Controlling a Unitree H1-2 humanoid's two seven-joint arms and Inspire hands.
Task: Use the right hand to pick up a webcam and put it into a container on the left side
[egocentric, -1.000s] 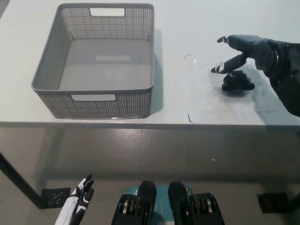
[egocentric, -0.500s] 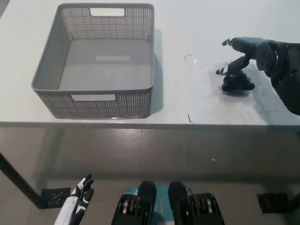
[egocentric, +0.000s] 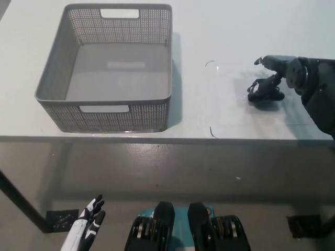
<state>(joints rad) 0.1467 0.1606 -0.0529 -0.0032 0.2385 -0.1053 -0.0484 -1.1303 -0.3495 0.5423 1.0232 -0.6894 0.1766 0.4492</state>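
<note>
So the webcam [egocentric: 265, 94] is sitting at the right of the frame on the white table [egocentric: 220, 31], well apart from the grey perforated basket [egocentric: 168, 57] that fills the upper left. The black right hand [egocentric: 282, 73] is set right over and against the webcam, fingers still open, not yet closed around it. An actual grip hasn't been made yet. The webcam looks to be resting on the table, so it's judged as not lifted yet.

The white left hand [egocentric: 89, 222] is parked at the lower left of the frame, below the table edge, fingers loosely apart and nothing held.

What could go wrong from here, as a guess:
- The webcam looks small and lumpy, so a lopsided pinch could be made and it could be squirted out sideways when the fingers tighten.
- It's near the right side of the table, so a nudge that way could send it toward the edge.
- A long carry across the table toward the left of the frame is needed. A weak hold could mean a drop short of the basket.
- The basket's right wall has to be cleared, or the webcam could be clipped against the rim.
</note>
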